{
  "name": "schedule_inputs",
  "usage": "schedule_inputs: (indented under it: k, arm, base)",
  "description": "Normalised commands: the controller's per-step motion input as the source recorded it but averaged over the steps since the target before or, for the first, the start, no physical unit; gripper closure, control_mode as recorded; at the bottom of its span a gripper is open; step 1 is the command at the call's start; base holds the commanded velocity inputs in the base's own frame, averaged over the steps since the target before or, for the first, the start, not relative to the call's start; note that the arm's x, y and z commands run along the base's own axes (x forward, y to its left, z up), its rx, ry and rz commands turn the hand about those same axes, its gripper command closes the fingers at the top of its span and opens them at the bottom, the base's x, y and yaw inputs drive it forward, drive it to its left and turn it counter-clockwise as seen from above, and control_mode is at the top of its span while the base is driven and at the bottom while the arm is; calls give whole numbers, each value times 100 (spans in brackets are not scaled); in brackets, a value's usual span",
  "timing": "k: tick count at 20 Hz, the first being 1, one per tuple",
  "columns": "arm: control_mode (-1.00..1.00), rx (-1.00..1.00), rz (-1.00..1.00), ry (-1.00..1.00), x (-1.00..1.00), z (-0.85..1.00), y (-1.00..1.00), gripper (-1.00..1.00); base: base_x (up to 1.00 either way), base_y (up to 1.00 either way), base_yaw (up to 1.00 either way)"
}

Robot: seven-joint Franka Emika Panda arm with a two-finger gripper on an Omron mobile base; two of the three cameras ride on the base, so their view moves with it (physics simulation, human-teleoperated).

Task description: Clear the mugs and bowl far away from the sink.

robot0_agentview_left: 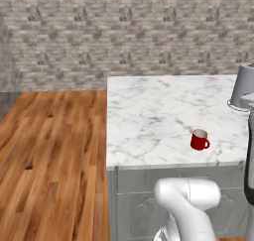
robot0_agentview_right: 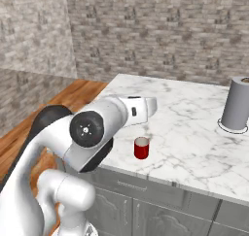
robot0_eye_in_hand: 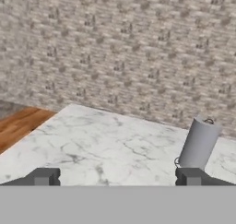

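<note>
Small bright red handled mug [robot0_agentview_left: 200,140] upright near front edge of white marble table [robot0_agentview_left: 149,116], tall grey cylinder canister [robot0_agentview_right: 235,104] far right. Tool [robot0_eye_in_hand: 117,177] released, jaws wide, above table.

The grey canister [robot0_agentview_left: 244,88] is running off the left base view's right edge, beyond the red mug [robot0_agentview_left: 199,140].
</note>
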Motion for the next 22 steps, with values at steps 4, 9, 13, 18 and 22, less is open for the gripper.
schedule_inputs:
  k: [4, 9, 13, 18, 22]
  arm:
    - [-100, 0, -3, 0, -90, 0, 99, -100]
    - [-100, -4, -3, 0, -38, 0, 100, -100]
    - [-100, -18, -4, 5, 1, -3, 100, -100]
    - [-100, -20, -2, 46, 9, -1, 90, -100]
    - [-100, -4, -1, 34, 6, 2, 28, -100]
  base:
    - [0, 0, 0]
    - [0, 0, 0]
    - [0, 0, 0]
    - [0, 0, 0]
    - [0, 0, 0]
